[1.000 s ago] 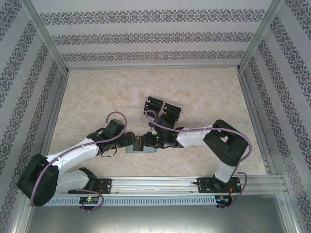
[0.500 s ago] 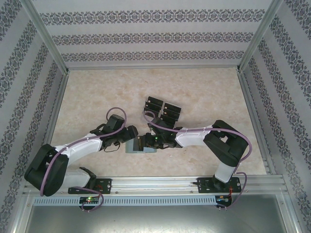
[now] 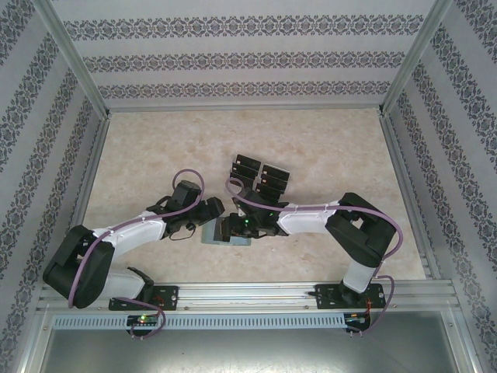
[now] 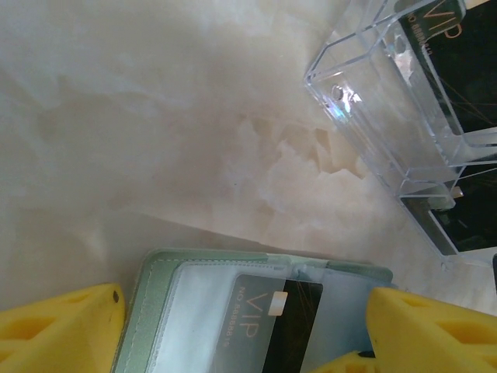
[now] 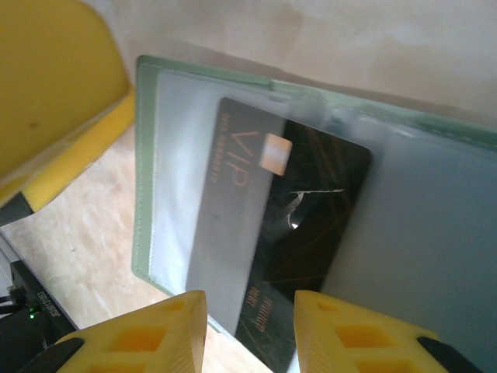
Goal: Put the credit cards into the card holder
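Card (image 5: 311,202) sits half under the sleeve (image 5: 178,194) of the card holder (image 5: 435,202), lower centre of the top view; right gripper (image 5: 250,311), jaws narrowly apart over it, has crept frame-left. Left gripper (image 4: 245,318) has swung up-right, spread wide astride the holder, so insertion looks underway, not finished.
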`<state>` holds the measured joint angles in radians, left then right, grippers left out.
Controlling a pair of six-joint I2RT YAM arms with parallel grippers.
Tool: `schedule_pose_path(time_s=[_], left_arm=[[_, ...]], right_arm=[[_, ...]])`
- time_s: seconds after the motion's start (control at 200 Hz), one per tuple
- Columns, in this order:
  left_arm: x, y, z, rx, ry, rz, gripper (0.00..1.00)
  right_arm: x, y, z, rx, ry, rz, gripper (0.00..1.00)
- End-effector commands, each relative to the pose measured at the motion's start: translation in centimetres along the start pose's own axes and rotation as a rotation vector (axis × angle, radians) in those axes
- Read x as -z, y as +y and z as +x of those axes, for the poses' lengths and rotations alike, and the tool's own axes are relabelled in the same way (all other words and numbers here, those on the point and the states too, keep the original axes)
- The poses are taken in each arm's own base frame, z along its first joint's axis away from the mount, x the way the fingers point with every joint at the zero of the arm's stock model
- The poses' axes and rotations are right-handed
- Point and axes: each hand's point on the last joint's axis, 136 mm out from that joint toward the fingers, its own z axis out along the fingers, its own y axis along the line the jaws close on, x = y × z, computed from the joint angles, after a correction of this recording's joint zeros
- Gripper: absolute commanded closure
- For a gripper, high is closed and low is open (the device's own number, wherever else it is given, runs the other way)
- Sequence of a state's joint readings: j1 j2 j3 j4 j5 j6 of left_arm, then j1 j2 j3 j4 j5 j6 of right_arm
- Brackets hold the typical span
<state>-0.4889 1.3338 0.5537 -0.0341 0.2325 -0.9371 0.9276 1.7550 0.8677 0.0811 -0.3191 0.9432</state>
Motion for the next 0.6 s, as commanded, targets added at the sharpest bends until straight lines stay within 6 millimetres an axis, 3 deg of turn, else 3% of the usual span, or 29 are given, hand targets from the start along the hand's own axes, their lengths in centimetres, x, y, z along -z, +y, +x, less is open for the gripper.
schedule_pose_path(time_s=[0.0, 0.385, 0.595], left_arm=[[-0.3, 0.0, -0.1, 0.024, -0.002, 0.018, 0.19], [-0.4, 0.4, 0.1, 0.024, -0.002, 0.012, 0.19], [-0.5, 0.6, 0.2, 0.025, 0.0, 0.01, 0.19]], right_arm=[[-0.4, 0.2, -0.3, 0.023, -0.003, 0.022, 0.64], [0.8, -1.0, -0.6, 0.036, -0.032, 0.107, 0.64], [0.4, -1.1, -0.6, 0.031, -0.027, 0.109, 0.64]])
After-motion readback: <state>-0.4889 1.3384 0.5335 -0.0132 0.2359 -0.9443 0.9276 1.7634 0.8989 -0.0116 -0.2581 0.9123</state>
